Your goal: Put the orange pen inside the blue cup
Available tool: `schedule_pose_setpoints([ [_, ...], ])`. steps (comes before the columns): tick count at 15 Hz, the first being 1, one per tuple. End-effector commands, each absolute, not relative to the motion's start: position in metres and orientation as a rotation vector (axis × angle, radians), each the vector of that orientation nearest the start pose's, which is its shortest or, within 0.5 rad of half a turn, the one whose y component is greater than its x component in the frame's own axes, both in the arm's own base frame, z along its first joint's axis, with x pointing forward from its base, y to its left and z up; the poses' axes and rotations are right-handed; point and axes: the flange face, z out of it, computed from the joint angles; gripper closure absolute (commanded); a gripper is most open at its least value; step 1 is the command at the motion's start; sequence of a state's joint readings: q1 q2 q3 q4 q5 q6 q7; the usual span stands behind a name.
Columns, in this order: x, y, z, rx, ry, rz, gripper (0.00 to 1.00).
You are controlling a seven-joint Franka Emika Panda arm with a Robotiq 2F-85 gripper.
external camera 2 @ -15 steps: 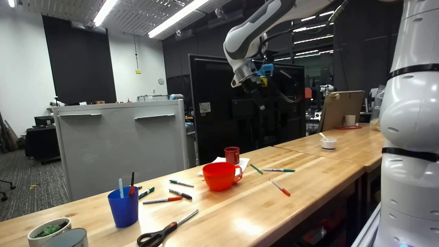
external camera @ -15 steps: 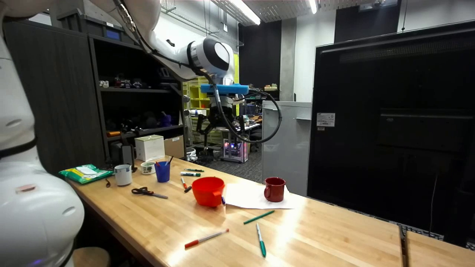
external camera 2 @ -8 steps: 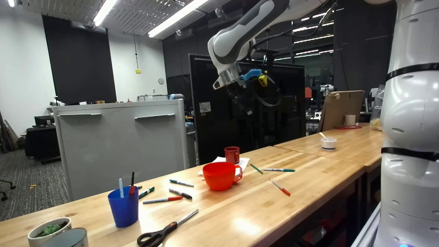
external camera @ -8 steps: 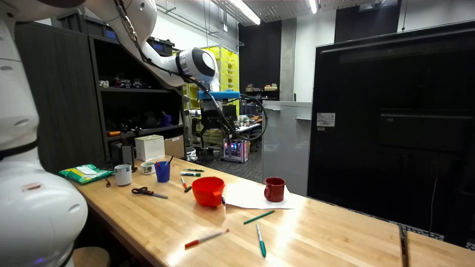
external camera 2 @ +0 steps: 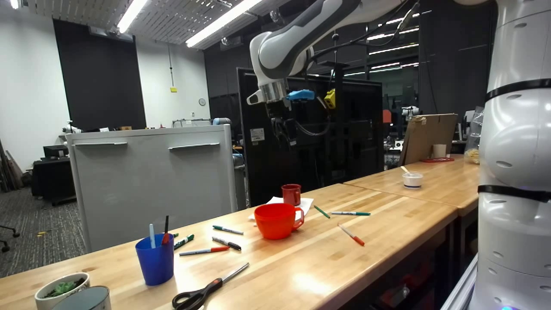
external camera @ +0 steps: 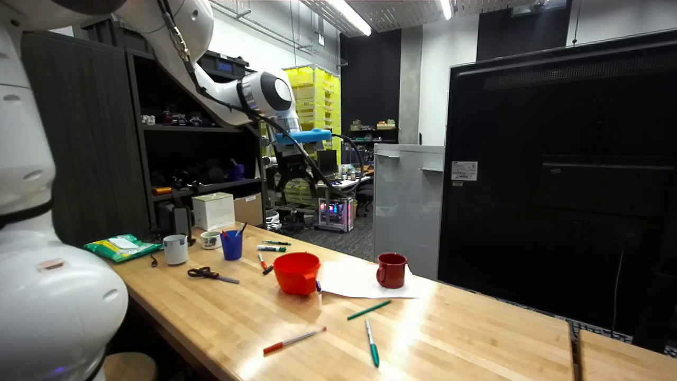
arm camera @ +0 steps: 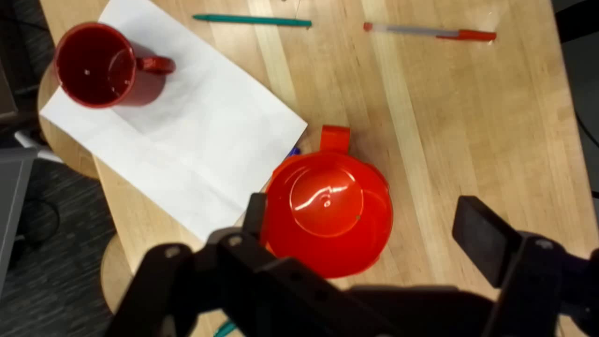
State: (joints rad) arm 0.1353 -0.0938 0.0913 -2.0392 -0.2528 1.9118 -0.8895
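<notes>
The orange pen, a grey-bodied marker with an orange cap, lies on the table beside the blue cup. In an exterior view its orange part shows between the blue cup and the red bowl. Upright near the table's far end, the blue cup has a light blue pen and dark and red ones sticking out. High above the table hangs my gripper, open and empty. The wrist view looks down past its wide-spread fingers onto the red bowl; the orange pen and blue cup don't show in that view.
The handled red bowl stands below, near a dark red cup on white paper. Scissors, a black marker, green pens and a red pen lie around. A plant pot and grey mug flank the blue cup.
My arm has swung toward the blue-cup end of the table, and the gripper hangs a little lower and tilted differently. It has stayed open. The things on the table have not moved.
</notes>
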Motion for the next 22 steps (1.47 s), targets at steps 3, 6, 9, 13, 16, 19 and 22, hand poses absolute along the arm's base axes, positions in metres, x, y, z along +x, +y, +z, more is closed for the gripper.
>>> schedule_pose_setpoints([
  [3,0.516,0.119,0.485,-2.719,-1.959,0.119,0.00],
  [6,0.515,0.120,0.485,-2.716,-1.963,0.118,0.00],
  [9,0.515,0.119,0.485,-2.718,-1.961,0.119,0.00],
  [13,0.519,0.121,0.479,-2.710,-1.975,0.129,0.00],
  [16,0.537,0.135,0.456,-2.646,-2.047,0.147,0.00],
  [19,0.558,0.156,0.426,-2.543,-2.133,0.155,0.00],
  [22,0.577,0.178,0.399,-2.435,-2.226,0.127,0.00],
])
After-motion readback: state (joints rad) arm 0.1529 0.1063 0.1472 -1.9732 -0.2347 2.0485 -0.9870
